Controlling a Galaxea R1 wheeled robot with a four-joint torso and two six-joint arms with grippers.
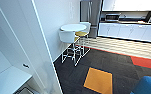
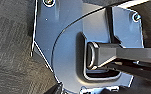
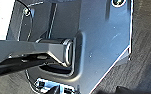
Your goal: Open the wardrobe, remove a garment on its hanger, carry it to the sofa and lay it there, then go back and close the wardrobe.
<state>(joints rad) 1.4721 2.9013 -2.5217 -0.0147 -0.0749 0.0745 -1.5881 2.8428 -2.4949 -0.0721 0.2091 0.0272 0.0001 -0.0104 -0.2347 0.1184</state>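
Wardrobe point(image 1: 23, 50): there it is, tall and white, filling the near left of the head view, long axis straight up and down. Its top and foot are both cut off by the frame.
Wardrobe door: the white panel's edge runs as a steep slanted line toward the lower middle of the picture. A small dark fitting point(image 1: 25, 65) sits on the white surface low down; too blurred to name.
Wardrobe inside: a pale flat surface point(image 1: 8, 81) shows at the lower left, a shelf by the look of it. Hard to make out what lies beyond it.
Sofa point(image 1: 147, 85): well to the right of the wardrobe, just a bright blue rounded corner. The rest is cut off, so its direction cannot be told.
Carpet point(image 1: 111, 62): dark, stretching between wardrobe and sofa, with an orange square point(image 1: 98, 80) nearer the sofa and a red patch point(image 1: 144, 62) further back.
Round table point(image 1: 73, 27): white, beyond the wardrobe against the wall, with a white stool and a yellow-seated one tucked around it.
Kitchen: far behind the wardrobe, white cabinets point(image 1: 126, 30) and a steel fridge point(image 1: 89, 15).
Claws: both wrist views show the robot's own dark plate and bar over carpet. Released or clenched, I cannot tell for either one.
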